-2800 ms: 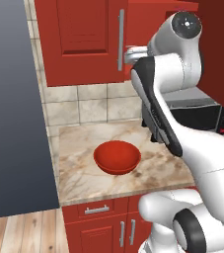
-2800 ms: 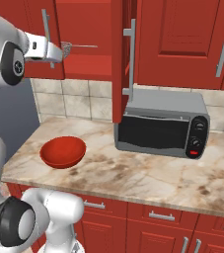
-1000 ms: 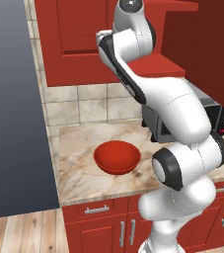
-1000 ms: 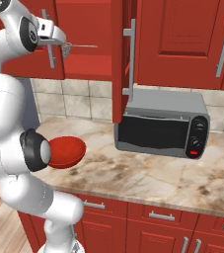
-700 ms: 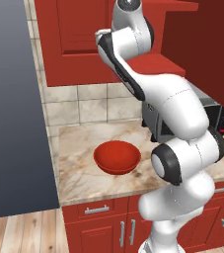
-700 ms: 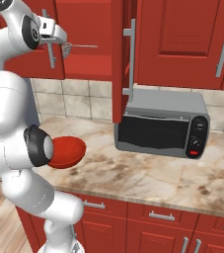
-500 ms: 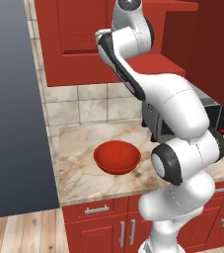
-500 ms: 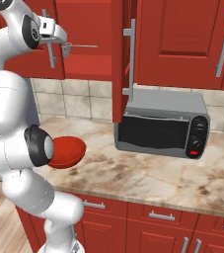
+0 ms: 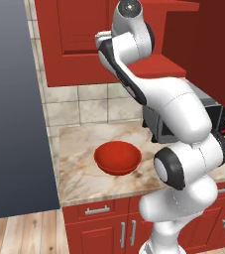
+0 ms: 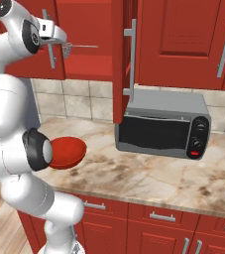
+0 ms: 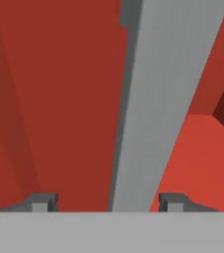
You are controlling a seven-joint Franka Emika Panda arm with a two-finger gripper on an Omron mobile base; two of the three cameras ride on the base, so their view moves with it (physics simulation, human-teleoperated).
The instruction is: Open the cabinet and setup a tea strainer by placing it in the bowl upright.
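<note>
1. One cabinet (image 10: 118, 54) door right of the gripper (image 11: 106, 201) hangs open.
2. Gripper straddles the left door's handle (image 11: 158, 99), fingers apart (not clamped).
3. Bowl (image 9: 117, 157) waits on the bench below; strainer unplaced.

Hidden and cut-off parts near the red wall cabinet

The white arm covers the left edge of the glossy red round bowl (image 10: 68, 152) in the right base view. In the hand view the silver bar handle (image 11: 168, 94) runs out past the top edge. The small greyish tea strainer (image 10: 67, 48) is too small to show its mesh.
</note>
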